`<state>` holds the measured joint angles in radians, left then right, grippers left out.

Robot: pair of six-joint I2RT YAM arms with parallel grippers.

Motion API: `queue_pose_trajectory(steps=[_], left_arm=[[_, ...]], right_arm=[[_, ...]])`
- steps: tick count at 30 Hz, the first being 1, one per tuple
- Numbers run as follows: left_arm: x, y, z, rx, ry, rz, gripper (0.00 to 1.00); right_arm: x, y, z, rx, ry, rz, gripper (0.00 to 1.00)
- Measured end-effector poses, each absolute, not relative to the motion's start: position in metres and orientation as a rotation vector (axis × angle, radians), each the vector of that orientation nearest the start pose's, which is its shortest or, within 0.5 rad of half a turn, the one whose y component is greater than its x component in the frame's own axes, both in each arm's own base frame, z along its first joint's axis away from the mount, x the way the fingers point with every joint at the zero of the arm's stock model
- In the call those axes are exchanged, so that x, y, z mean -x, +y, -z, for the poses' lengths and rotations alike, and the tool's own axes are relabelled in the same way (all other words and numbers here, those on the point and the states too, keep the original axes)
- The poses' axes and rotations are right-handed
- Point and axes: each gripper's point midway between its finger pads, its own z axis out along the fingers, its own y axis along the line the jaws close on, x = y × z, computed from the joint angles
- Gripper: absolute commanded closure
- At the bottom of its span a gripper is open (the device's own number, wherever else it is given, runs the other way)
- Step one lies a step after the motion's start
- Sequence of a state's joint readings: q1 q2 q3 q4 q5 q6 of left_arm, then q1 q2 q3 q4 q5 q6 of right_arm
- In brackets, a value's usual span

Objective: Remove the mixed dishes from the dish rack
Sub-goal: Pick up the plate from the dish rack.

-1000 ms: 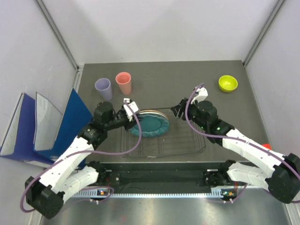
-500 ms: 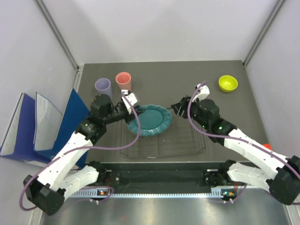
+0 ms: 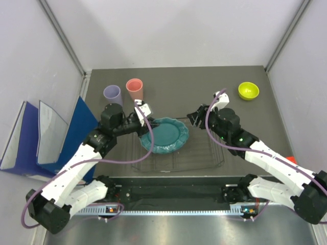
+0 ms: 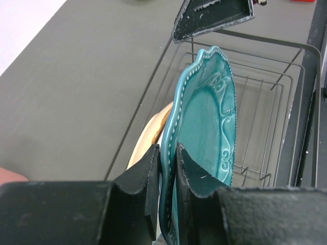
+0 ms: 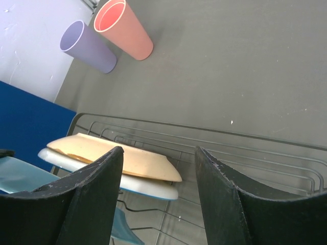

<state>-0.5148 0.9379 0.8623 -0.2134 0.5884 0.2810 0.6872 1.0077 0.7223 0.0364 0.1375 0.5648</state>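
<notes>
My left gripper (image 3: pixel 144 121) is shut on the rim of the teal scalloped plate (image 3: pixel 166 135) and holds it tilted over the left half of the dark wire dish rack (image 3: pixel 204 153). In the left wrist view the fingers (image 4: pixel 167 168) pinch the plate's edge (image 4: pixel 207 122), with the peach plate (image 4: pixel 145 140) below. My right gripper (image 3: pixel 194 118) is open and empty over the rack's back edge. Its view shows the peach plate (image 5: pixel 112 153) stacked on the white plate (image 5: pixel 140 185) in the rack (image 5: pixel 230 135). The lavender cup (image 3: pixel 112 94), salmon-pink cup (image 3: pixel 135 90) and yellow-green bowl (image 3: pixel 248 91) stand on the table.
Blue binders (image 3: pixel 51 138) lean against the left wall beside the table. The cups stand at the back left and the bowl at the back right. Grey walls close in on the table's left, back and right sides.
My left gripper has lifted the teal plate off the stack in the rack and swung it slightly right. The right arm has hardly moved.
</notes>
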Motion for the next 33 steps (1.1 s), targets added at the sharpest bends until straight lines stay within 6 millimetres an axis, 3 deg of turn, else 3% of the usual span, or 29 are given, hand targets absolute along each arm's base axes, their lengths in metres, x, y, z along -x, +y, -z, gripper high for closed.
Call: queue_pose_trajectory(steps=[20, 27, 30, 33], left_arm=[[-0.228, -0.236, -0.268, -1.074, 1.514, 0.753, 1.00], [-0.233, -0.246, -0.296, -1.052, 1.479, 0.802, 1.00], [-0.235, -0.250, -0.314, -1.043, 1.446, 0.817, 1.00], [-0.239, -0.255, -0.331, -1.036, 1.416, 0.835, 1.00]], right_arm=[[-0.284, 0.230, -0.229, 0.015, 1.885, -0.752, 0.42], [-0.282, 0.226, -0.230, 0.007, 1.889, -0.738, 0.41], [-0.283, 0.219, -0.243, -0.015, 1.875, -0.708, 0.40], [-0.288, 0.209, -0.276, -0.053, 1.816, -0.675, 0.40]])
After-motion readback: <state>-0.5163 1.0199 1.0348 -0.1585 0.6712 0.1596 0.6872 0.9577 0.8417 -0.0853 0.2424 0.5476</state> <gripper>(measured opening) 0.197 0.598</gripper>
